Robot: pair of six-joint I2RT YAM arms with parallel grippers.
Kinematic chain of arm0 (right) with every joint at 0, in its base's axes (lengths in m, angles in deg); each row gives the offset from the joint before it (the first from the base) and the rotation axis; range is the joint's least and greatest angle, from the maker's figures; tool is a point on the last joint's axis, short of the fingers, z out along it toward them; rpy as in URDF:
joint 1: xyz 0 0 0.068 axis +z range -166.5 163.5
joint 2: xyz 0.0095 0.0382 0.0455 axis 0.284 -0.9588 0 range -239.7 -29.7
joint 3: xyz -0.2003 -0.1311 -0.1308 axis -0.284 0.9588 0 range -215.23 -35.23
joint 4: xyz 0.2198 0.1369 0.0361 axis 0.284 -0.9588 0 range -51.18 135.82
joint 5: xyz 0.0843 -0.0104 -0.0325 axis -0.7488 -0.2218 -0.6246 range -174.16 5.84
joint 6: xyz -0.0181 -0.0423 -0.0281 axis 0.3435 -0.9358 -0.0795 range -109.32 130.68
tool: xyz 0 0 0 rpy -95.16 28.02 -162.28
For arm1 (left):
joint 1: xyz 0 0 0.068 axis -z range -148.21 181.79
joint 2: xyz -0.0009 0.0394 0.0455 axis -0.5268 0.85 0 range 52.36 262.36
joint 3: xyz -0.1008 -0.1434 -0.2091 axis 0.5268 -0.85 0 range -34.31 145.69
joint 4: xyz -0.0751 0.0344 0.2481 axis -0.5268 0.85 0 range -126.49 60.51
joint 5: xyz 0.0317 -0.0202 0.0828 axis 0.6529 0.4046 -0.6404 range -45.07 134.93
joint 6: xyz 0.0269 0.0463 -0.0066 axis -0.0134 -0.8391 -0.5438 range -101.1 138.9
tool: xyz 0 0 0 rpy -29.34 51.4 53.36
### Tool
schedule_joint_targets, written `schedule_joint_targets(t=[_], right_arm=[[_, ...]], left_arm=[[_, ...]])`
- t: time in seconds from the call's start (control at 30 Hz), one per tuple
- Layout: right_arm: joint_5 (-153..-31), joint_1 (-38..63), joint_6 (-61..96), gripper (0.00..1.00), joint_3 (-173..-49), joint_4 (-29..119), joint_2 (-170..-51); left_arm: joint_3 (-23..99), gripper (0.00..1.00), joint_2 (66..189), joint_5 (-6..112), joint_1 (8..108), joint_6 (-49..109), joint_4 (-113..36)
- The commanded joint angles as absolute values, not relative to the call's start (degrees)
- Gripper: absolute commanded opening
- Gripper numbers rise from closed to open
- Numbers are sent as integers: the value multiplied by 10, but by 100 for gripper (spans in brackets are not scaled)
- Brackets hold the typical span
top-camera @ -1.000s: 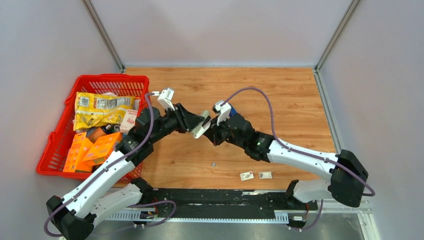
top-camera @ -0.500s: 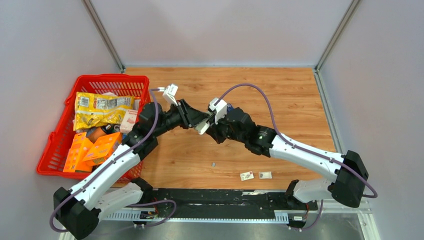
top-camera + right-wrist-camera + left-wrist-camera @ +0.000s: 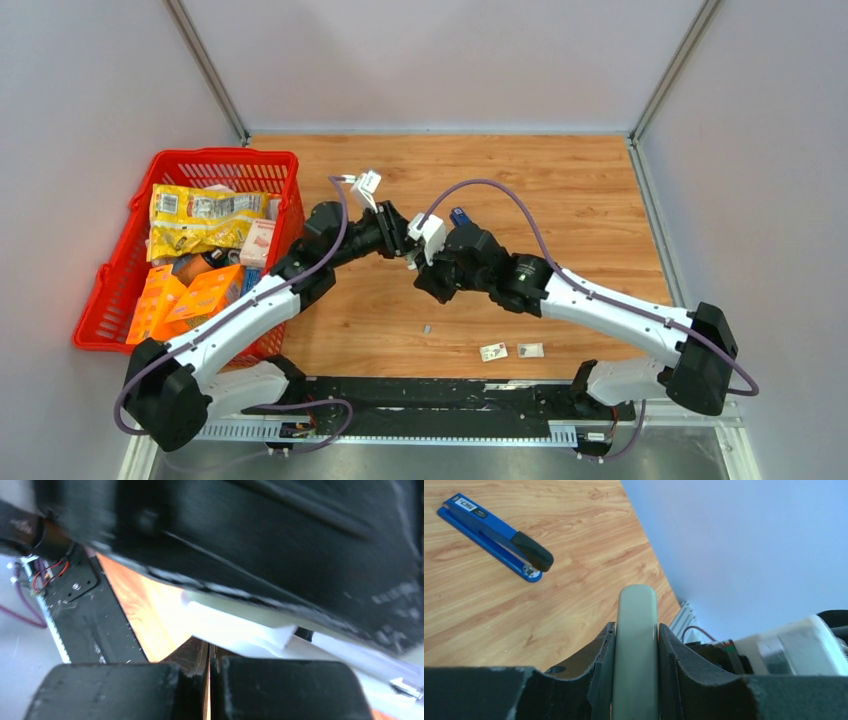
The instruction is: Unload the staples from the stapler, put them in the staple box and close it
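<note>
Both arms are reaching inward from the near corners and meeting above the middle of the bench (image 3: 580, 200), elbows bent outward, so that in the top view they form a shallow arch. The left end effector (image 3: 636, 628) is clamping its two dark fingers (image 3: 596, 665) on the pale stapler (image 3: 637, 605), holding it in the air with the rounded end pointing away from the wrist. The right arm is stretching low across from the right, its purple cable (image 3: 500, 190) looping over it, and the right end effector (image 3: 209, 652) is sitting just below the left arm's black end. Its pads are pressed together with only a sliver of light between them; whether they are pinching anything is too blurred to tell. The staples (image 3: 427, 327), a tiny grey strip, are lying on the bench near the front, well below the raised stapler and left of two small white packets (image 3: 493, 351). A blue stapler (image 3: 494, 535) is lying flat on the wood beyond the arms. A red basket (image 3: 120, 270) of snack packs is standing at the left edge.
</note>
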State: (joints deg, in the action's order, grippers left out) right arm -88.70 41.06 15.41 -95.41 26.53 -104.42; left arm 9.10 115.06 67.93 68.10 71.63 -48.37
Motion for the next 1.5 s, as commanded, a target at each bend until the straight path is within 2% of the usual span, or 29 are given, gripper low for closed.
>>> schedule_joint_targets(t=[0.0, 0.13, 0.47, 0.73, 1.0, 1.13, 1.47], right_arm=[[-868, 406, 116, 0, -994, 434, -1036], [-844, 400, 129, 0, -956, 417, -997], [-764, 390, 164, 0, -896, 295, -904], [-717, 390, 198, 0, -860, 239, -862], [-729, 390, 220, 0, -842, 238, -867], [-748, 390, 233, 0, -831, 254, -870], [-770, 390, 240, 0, -822, 275, -882]], left_arm=[[134, 0, 1121, 849, 778, 679, -377], [165, 0, 1125, 783, 773, 616, -289], [204, 0, 1129, 626, 732, 525, -221], [212, 0, 1166, 528, 684, 454, -228], [204, 0, 1224, 369, 664, 399, -283], [186, 0, 1249, 289, 653, 375, -359], [219, 0, 1390, 270, 595, 365, -475]])
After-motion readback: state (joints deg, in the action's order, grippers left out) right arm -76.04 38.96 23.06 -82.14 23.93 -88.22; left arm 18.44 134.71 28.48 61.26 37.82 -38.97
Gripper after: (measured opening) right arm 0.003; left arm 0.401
